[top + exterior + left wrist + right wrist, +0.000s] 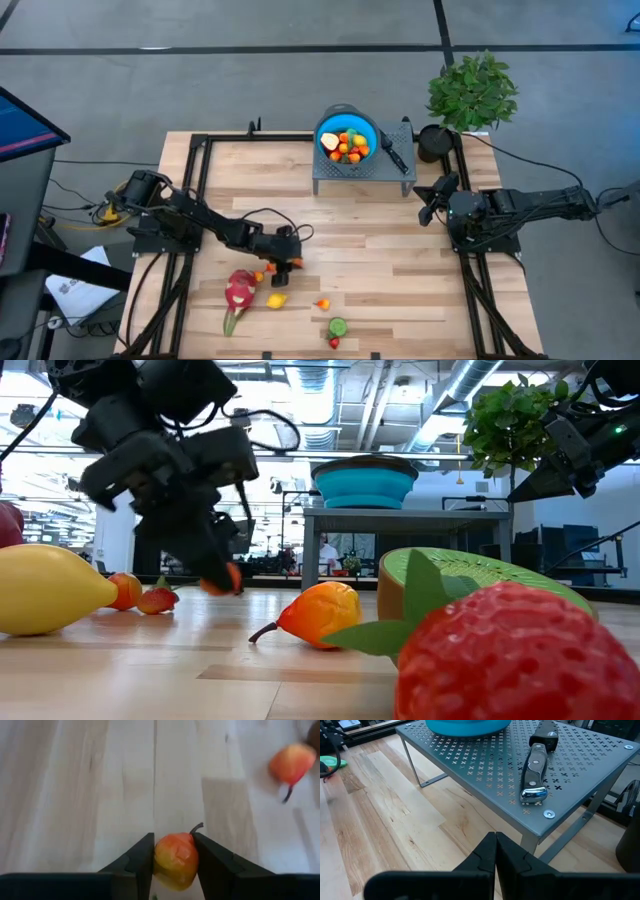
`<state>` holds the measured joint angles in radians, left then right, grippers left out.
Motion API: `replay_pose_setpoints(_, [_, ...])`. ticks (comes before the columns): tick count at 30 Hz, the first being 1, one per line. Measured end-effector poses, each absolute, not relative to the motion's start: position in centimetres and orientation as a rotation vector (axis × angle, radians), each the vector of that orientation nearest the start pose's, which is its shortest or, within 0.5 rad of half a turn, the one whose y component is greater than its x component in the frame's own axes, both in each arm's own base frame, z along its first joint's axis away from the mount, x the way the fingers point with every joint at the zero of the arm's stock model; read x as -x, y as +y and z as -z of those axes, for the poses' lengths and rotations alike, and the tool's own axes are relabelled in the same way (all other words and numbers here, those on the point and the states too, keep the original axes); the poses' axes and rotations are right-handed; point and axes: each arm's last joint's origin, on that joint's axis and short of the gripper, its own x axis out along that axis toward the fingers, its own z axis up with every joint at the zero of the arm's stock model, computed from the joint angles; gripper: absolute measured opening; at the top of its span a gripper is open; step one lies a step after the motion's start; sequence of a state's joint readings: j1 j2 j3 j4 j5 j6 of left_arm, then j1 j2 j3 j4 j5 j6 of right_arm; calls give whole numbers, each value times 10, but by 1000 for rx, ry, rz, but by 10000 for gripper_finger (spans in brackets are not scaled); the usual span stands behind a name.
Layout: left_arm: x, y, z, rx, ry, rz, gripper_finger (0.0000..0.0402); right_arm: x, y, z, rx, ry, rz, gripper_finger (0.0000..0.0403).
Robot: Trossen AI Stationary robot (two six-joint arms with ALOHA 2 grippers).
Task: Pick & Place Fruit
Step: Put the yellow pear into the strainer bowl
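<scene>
We see a small orange-red pear (174, 860) with a dark stem clamped between the jaws of the left gripper (284, 262), which close on its 2 sides. In the low view the fruit hangs just clear of the tabletop (380, 250), with the gripper pointing down at it. The left arm reaches from the tabletop's left edge toward the middle, its forearm stretched low and its wrist bent downward over the front half of the wood.

Near it lie the other loose fruits: the pink-red dragon fruit (239, 291) just beside the gripper, a yellow lemon (276, 300) next to that, a small orange fruit (322, 304) farther right, then a green kiwi half (338, 326) with a strawberry (334, 343) touching it at the front edge. More fruit fills the blue bowl (347, 135) on the grey perforated stand (362, 172) at the back, where a black-handled knife (393, 153) also lies.

The right gripper (428, 210) waits at the right side beside the stand, held above the tabletop, its jaws pressed together on nothing. A potted plant (472, 92) stands at the back right corner
</scene>
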<state>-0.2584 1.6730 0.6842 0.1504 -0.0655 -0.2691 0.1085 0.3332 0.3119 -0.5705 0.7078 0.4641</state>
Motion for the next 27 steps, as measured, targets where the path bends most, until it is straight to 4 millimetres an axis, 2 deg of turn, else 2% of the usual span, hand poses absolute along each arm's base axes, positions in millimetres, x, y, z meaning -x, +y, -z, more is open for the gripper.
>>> replay_pose_setpoints(7, [-304, -73, -140, 131, 737, 44, 122, -93, -9, -195, -200, 403, 692, 0])
replay_pose_setpoints(14, [-326, -59, -166, 102, 631, -23, 122, -93, -9, -195, -200, 403, 692, 0])
replay_pose_setpoints(27, [-368, -28, -235, -42, 403, -81, 122, -93, -9, -195, -200, 403, 692, 0])
